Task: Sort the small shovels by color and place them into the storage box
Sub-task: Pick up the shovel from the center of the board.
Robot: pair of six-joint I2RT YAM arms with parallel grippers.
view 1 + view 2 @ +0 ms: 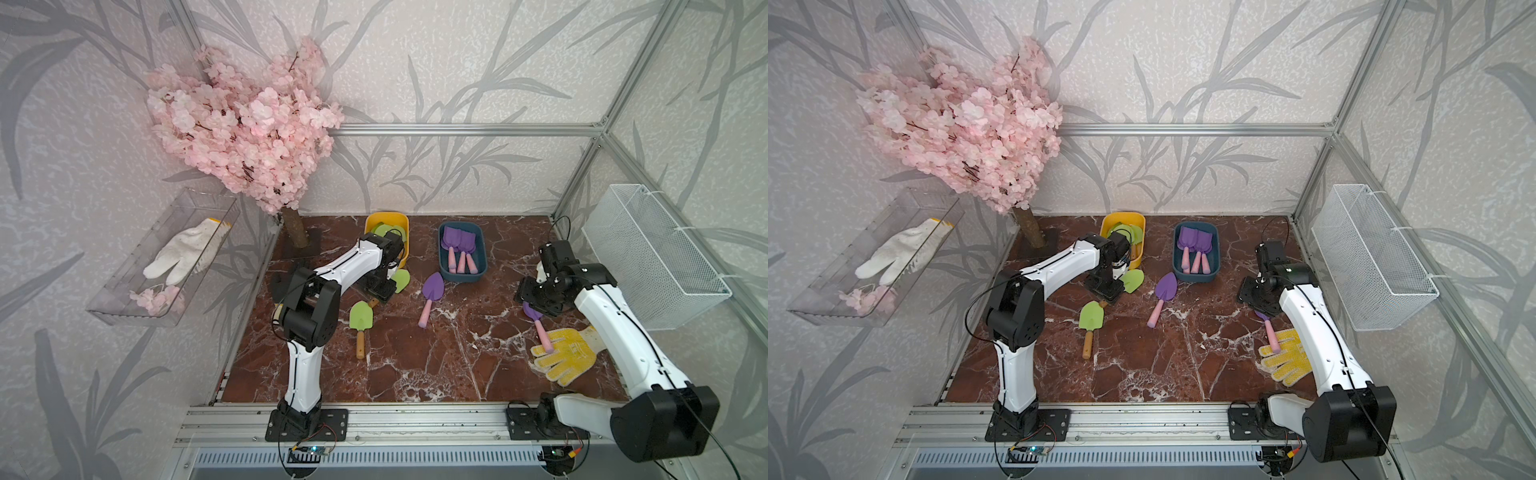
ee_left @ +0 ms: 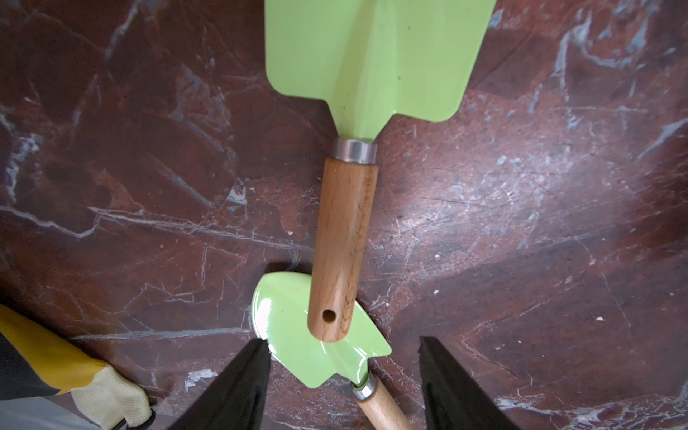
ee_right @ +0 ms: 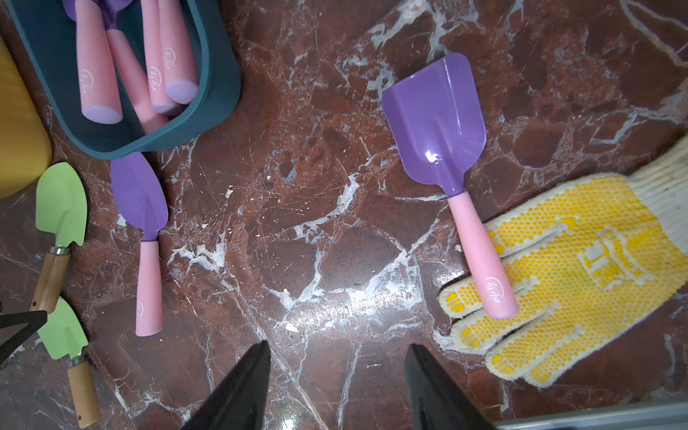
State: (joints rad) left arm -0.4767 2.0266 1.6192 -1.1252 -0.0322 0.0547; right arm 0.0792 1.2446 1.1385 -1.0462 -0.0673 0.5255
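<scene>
So the red marble tabletop (image 1: pixel 457 353) is taken up by 2 bins (image 1: pixel 405 249) (image 1: pixel 461 276), 2 green shovels (image 1: pixel 360 316) (image 1: pixel 402 279), 2 purple shovels (image 1: pixel 433 287) (image 1: pixel 542 334), 1 dotted glove (image 1: pixel 569 353) and a fake tree (image 1: pixel 295 230).

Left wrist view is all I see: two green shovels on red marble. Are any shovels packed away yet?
Observer: Yes, purple shovels lie in the blue box.
Visitor: And green ones?
Observer: Yes, green shovels sit in the yellow box.
Visitor: Any purple ones left out?
Observer: Two: a pointed purple shovel mid-table, and a square purple shovel with its handle resting on a yellow glove.
</scene>
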